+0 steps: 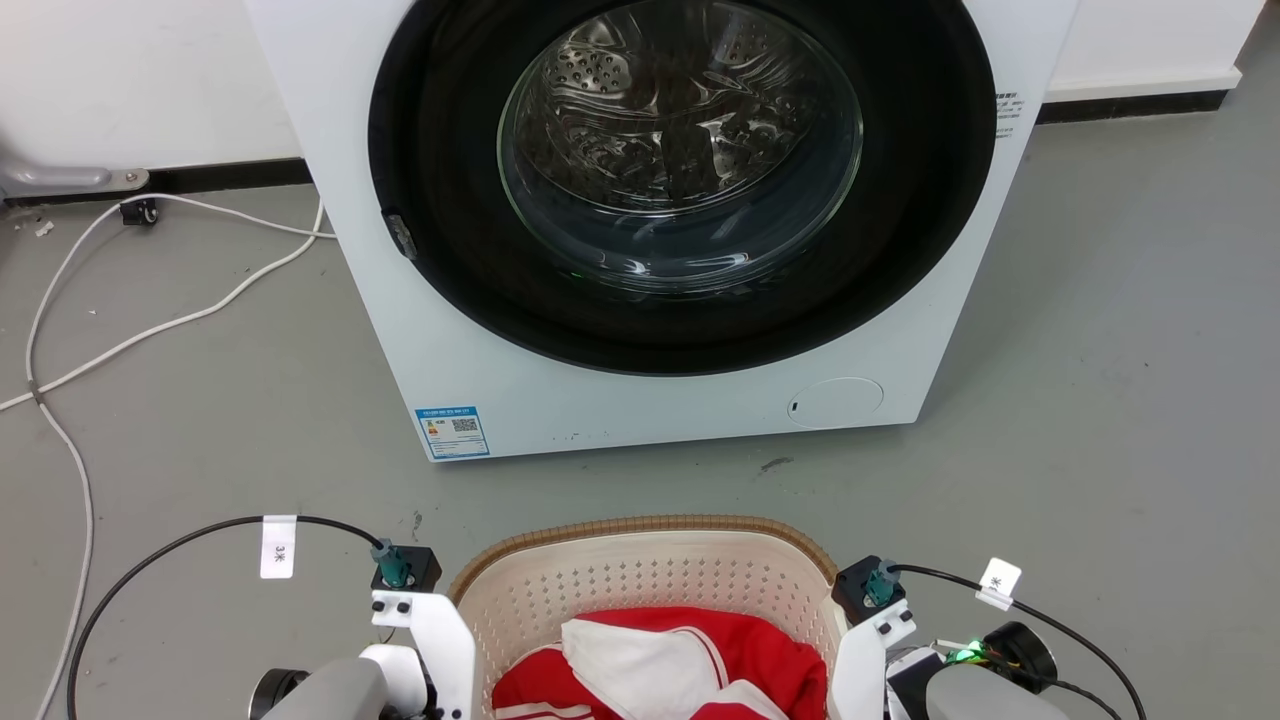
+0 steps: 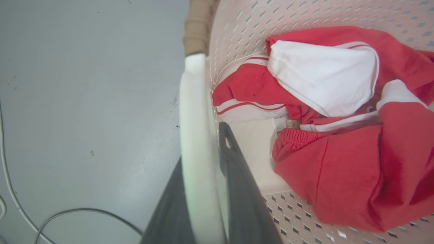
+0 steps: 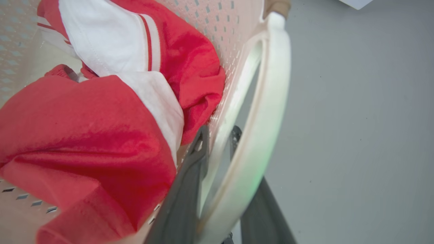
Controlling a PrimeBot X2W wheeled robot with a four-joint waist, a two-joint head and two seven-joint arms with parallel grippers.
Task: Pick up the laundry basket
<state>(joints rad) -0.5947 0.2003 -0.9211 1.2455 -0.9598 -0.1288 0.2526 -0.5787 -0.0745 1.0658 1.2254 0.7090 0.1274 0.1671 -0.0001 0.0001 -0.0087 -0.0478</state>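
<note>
1. Low in the head view, just in front of the washer (image 1: 640,410) and apart from it: laundry basket (image 1: 650,580), between the two robot wrists. Resting on the grey floor (image 1: 1100,400) or just off it, cannot tell which.
2. Holds a heap of red and white clothes (image 1: 690,660). Red fabric with white panels and thin stripes, bunched up, lying below the rim and touching the side walls in both wrist views.
3. Looks cream and plastic, with rounded corners and walls punched with rows of small diamond holes. Topped by a brown woven-look rim (image 1: 650,522). Fitted with a smooth white handle on each side.
4. Left gripper (image 2: 203,149): clenched on the left handle (image 2: 195,101), one dark finger inside the basket beside the clothes, the other outside over the floor.
5. Right gripper (image 3: 218,132): clenched on the basket's right side, inner finger against the wall next to red cloth, outer finger passing under the right handle (image 3: 271,101).
6. Washer: white front-loader with a round dark door and glass window, steel drum (image 1: 680,130) behind the glass. Contents hard to make out through reflections.
7. Left of the washer, on the floor: loose white cables (image 1: 150,320).
</note>
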